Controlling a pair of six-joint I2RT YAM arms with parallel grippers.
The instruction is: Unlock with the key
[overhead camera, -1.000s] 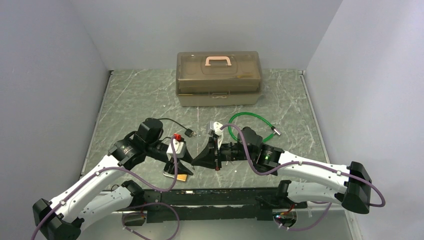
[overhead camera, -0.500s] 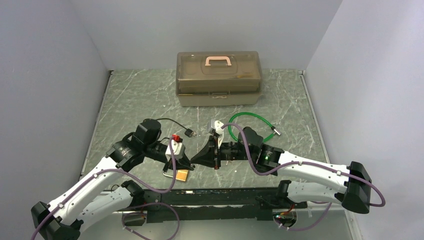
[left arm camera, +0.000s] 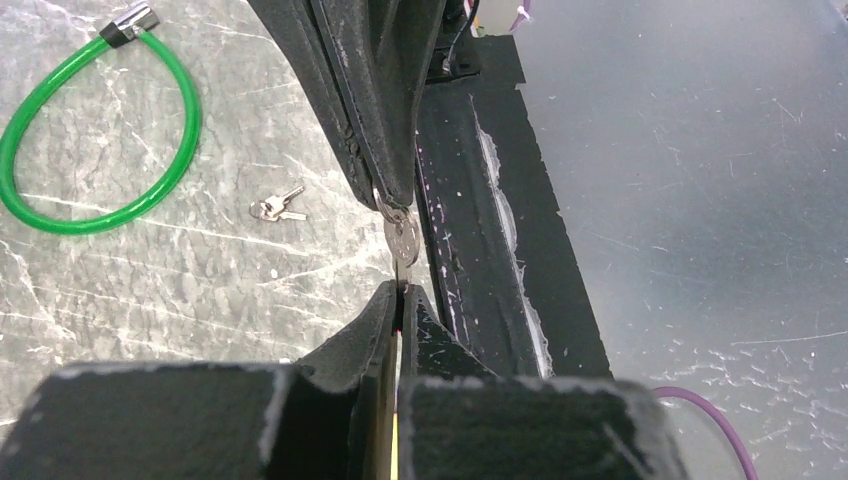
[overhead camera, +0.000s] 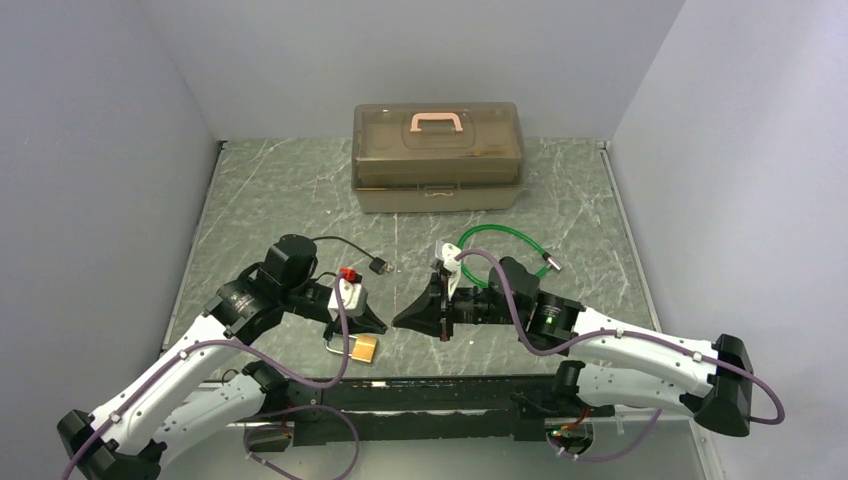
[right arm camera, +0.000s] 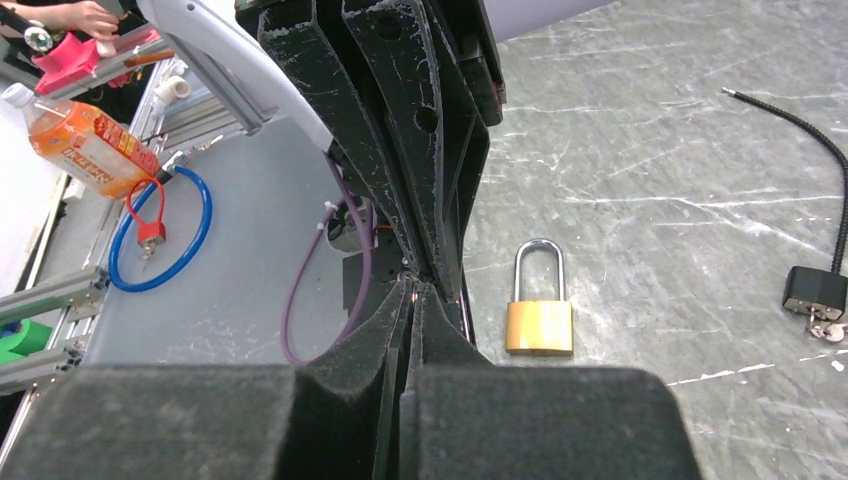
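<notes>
A small silver key hangs between my two grippers, which meet tip to tip near the table's front. My left gripper is shut on the key's blade. My right gripper is shut, and its fingertips pinch the key's head end from the other side. A brass padlock with a closed steel shackle lies flat on the table just below the left gripper. It also shows in the right wrist view, beside the fingers and apart from them.
A translucent brown toolbox stands at the back. A green cable lock lies behind the right gripper, with a small pair of keys near it. A black cable lock lies behind the left gripper. A black rail runs along the near edge.
Both arms have shifted only slightly. The padlock still lies partly covered. The grippers still meet at the tips.
</notes>
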